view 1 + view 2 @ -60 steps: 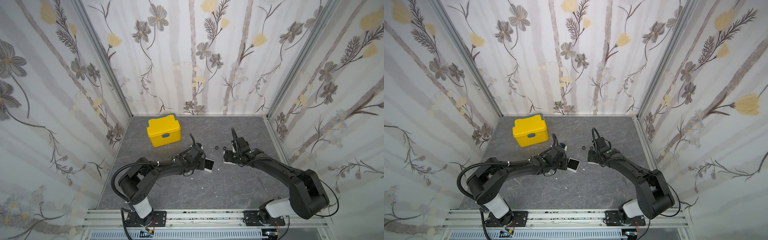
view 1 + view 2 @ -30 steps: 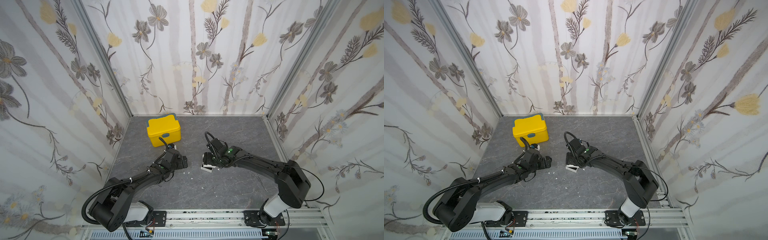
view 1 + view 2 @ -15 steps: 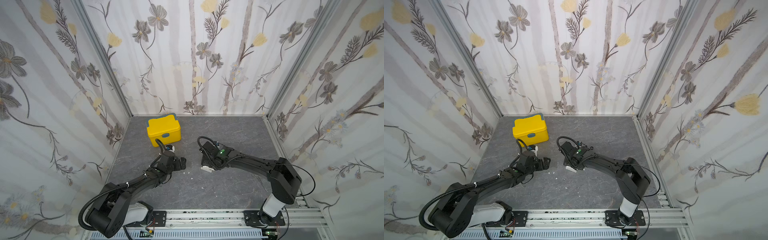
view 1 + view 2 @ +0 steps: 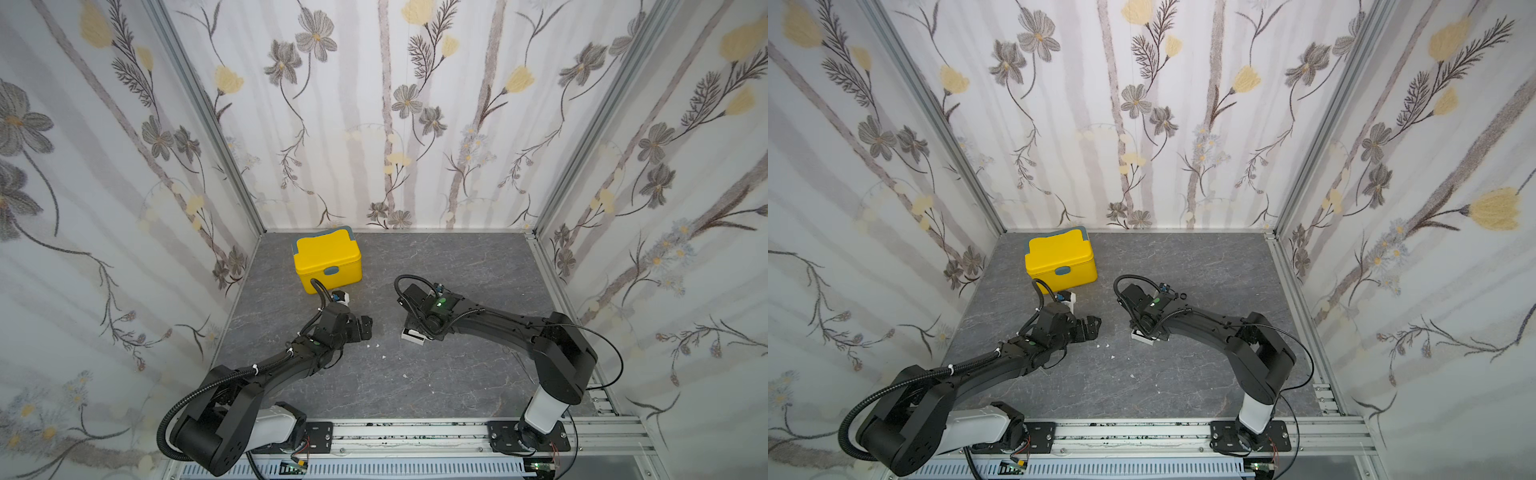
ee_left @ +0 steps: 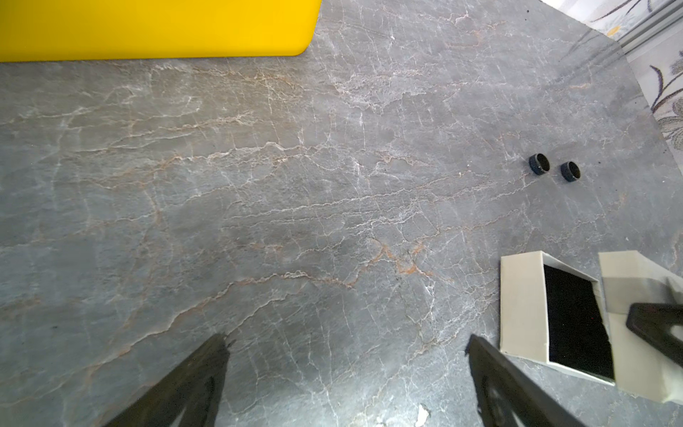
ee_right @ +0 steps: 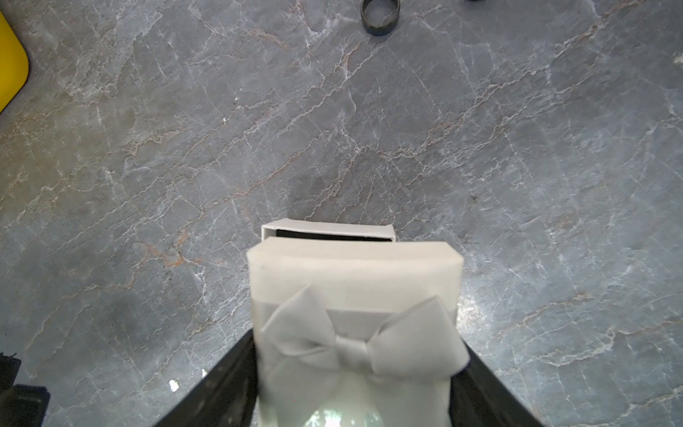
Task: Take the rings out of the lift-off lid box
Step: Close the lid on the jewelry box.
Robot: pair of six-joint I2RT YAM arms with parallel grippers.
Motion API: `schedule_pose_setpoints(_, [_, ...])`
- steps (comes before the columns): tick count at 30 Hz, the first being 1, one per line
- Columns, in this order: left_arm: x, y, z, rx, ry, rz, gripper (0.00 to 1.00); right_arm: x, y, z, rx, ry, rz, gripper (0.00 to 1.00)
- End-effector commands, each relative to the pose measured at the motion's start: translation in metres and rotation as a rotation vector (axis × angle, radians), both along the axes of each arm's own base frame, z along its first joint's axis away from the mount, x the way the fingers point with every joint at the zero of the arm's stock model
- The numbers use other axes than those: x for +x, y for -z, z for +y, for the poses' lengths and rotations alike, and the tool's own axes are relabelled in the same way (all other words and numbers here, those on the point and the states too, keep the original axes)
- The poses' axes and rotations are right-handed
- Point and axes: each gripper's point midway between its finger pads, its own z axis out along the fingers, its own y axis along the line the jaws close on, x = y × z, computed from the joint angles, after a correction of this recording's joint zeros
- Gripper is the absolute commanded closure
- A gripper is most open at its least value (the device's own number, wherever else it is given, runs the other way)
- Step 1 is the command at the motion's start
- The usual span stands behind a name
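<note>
Left arm has backed off the white box toward the yellow box [image 4: 326, 259]. The right arm has swung in from the ring side, carrying the lid. Left tool [image 5: 347, 344] is spread wide and empty, low over bare counter [image 4: 457, 374], just beside the white box and not touching it. A few white crumbs [image 4: 384, 356] lie between the arms, harmless.

White box [image 5: 521, 303] sits open on the counter, black lining [image 5: 576, 321] showing and nothing visible inside. Right tool [image 6: 356, 377] is clamped on the lid [image 6: 354, 292] by its two sides, bow facing up. The lid hangs over the box and covers most of the opening, with only the far wall of the box peeking out.

Rings [image 5: 539, 163] are both out, lying side by side on the counter past the box, well apart from it. So the taking-out part looks done, and the step is likely re-lidding or parking the lid.

To do it well, square the lid's edges to the box walls before lowering, come straight down, and let go only once it is seated. The light box may skid if an edge catches. The left tool is close enough to get bumped or to brace the box. The yellow box is clear of the path.
</note>
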Motion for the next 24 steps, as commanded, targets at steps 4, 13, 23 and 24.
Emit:
schedule_pose_setpoints(4, [0.001,-0.001,0.000,-0.013,-0.005,-0.017,0.00,0.006,-0.002,0.009,0.012,0.028,-0.023,0.27])
schedule_pose_setpoints(13, [-0.002,0.002,0.000,-0.016,0.002,-0.010,0.00,0.004,0.006,0.010,-0.017,0.030,-0.012,0.26])
schedule_pose_setpoints(23, [-0.003,-0.006,-0.002,-0.041,0.010,-0.031,0.00,0.004,0.016,0.013,-0.022,0.030,-0.001,0.24])
schedule_pose_setpoints(24, [-0.004,-0.005,-0.002,-0.041,0.011,-0.029,0.00,0.003,0.016,0.013,-0.020,0.032,-0.001,0.24])
